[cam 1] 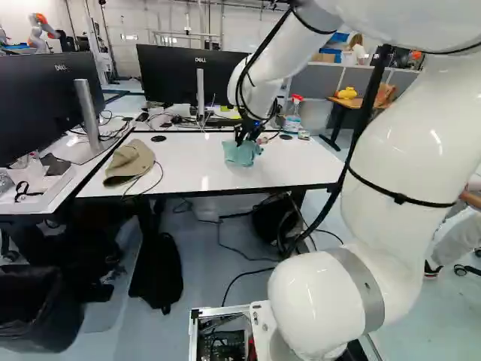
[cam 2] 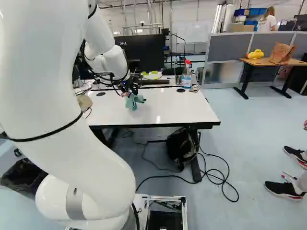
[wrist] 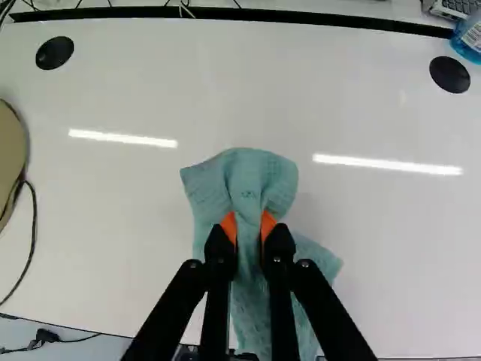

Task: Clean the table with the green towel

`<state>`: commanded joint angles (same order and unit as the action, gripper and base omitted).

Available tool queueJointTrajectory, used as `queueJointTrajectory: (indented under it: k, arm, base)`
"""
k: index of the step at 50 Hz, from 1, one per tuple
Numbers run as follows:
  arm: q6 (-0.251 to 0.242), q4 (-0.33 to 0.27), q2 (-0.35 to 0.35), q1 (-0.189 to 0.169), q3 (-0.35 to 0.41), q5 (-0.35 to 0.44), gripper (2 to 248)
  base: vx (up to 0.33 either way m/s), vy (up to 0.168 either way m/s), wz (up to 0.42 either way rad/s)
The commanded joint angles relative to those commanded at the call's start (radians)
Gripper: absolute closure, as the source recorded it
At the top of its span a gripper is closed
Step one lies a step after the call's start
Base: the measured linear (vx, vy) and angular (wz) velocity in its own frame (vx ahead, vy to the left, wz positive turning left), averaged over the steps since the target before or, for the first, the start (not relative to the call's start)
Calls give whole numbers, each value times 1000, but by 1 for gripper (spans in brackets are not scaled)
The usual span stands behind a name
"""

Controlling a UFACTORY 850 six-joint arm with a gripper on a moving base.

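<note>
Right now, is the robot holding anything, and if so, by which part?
Yes: the gripper pinches the green towel by a bunched fold near its middle, with loose cloth around the hold.

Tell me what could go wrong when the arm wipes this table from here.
The towel is bunched in the gripper, so it may wipe only a narrow strip. A wide sweep might drag the cap or snag the cable beside it. Toward the far edge, it could tip the spray bottle.

towel (wrist: 248,169): cloth, rough; table (wrist: 383,241): smooth, glossy; arm (cam 1: 398,143): smooth, glossy; bottle (cam 2: 186,79): plastic; cap (cam 1: 129,161): cloth, matt; bag (cam 2: 281,52): paper
</note>
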<state>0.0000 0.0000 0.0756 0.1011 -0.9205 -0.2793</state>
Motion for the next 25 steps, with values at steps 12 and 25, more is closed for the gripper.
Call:
queueJointTrajectory:
  k: [12,25]
  arm:
    - [0,0,-24,-40,26,0,197]
    - [0,0,-42,-80,44,0,197]
  base:
    - [0,0,0]
    - [0,0,0]
